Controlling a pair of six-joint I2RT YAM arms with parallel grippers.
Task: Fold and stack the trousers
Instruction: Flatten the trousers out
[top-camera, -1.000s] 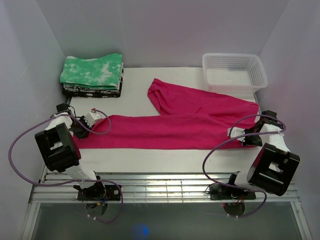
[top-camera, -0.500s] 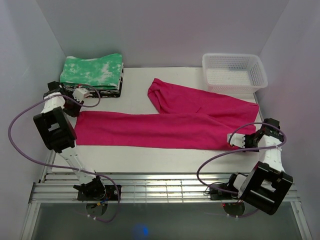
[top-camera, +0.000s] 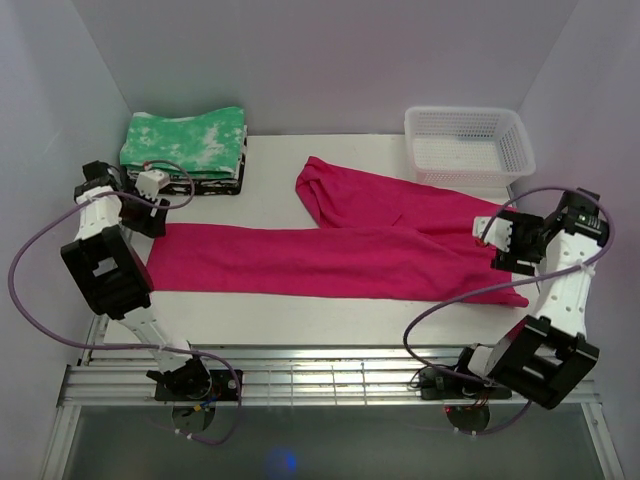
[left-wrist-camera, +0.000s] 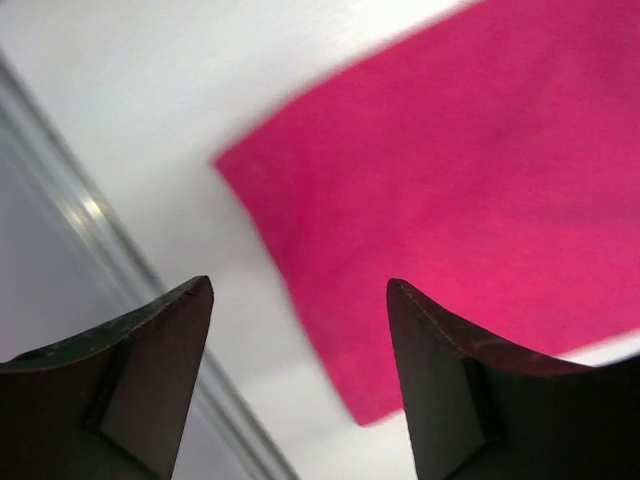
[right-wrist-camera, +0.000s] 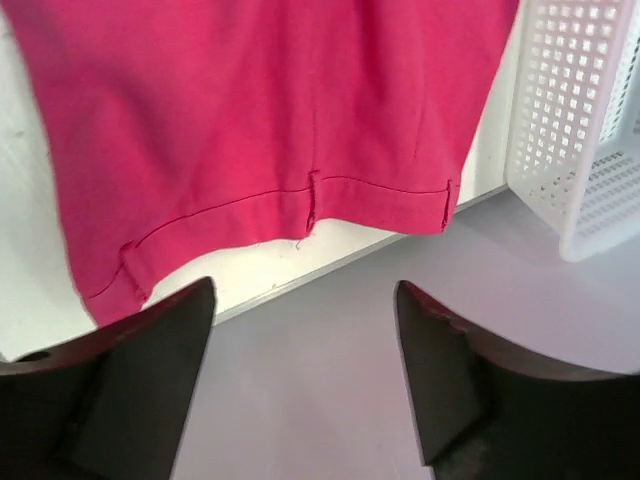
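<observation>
The magenta trousers (top-camera: 330, 260) lie flat on the white table (top-camera: 270, 180). One leg stretches left to right and the other angles toward the back. My left gripper (top-camera: 150, 218) hovers open just above the leg's left end. In the left wrist view the gripper (left-wrist-camera: 300, 290) holds nothing, and the trousers' corner (left-wrist-camera: 480, 170) lies on the table below. My right gripper (top-camera: 502, 250) is raised over the waist end, open. Nothing sits between the jaws of this gripper (right-wrist-camera: 302, 290) in the right wrist view. The hemmed waistband (right-wrist-camera: 250, 110) lies beyond them.
A folded green-and-white cloth (top-camera: 185, 140) tops a dark stack at the back left. A white mesh basket (top-camera: 468, 145) stands at the back right, close to the right gripper in the wrist view (right-wrist-camera: 580, 130). Walls close in on both sides; a metal rack runs along the front edge.
Both grippers opened and let go of the trousers, then lifted away, the left toward the back left, the right up and toward the back. The leg now lies stretched flat.
</observation>
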